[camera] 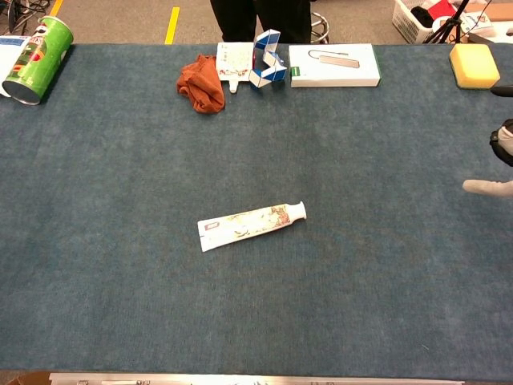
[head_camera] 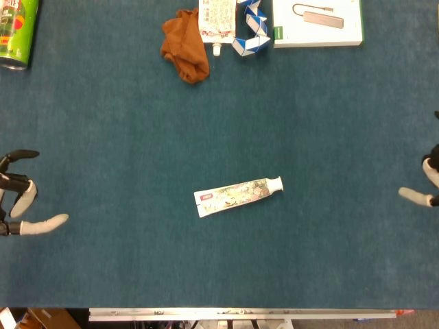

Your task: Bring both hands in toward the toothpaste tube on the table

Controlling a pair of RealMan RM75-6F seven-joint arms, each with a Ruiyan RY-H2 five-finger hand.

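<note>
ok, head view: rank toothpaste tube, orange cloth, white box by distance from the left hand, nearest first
From the left hand, at the left edge:
1. toothpaste tube, mid-table, cap pointing right.
2. orange cloth, far edge, left of centre.
3. white box, far edge, right of centre.

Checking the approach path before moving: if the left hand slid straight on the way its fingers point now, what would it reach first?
The left hand points right across bare table. Nothing lies between it and the toothpaste tube, so the tube's flat end would likely come first, though the hand's height above the table is unclear.
</note>
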